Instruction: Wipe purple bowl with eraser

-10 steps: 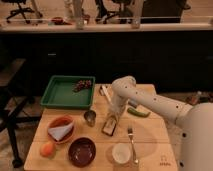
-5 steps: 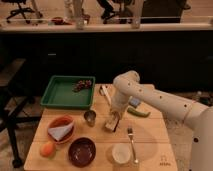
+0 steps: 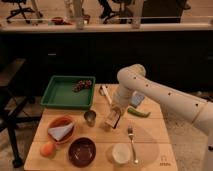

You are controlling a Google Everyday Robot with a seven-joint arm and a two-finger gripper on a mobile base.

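Room dim, warm light. Light-wood slatted table (image 3: 150, 142) in fgd. Directly behind: long dark counter front (image 3: 55, 55), near black, w/ pale top ledge (image 3: 165, 24) running full width. Beyond the ledge, brighter area w/ pale floor and wheeled office chairs (image 3: 20, 7). Dark chair frame (image 3: 10, 95) at left edge beside the table. Floor (image 3: 187, 117) near the table grey, detail unclear.
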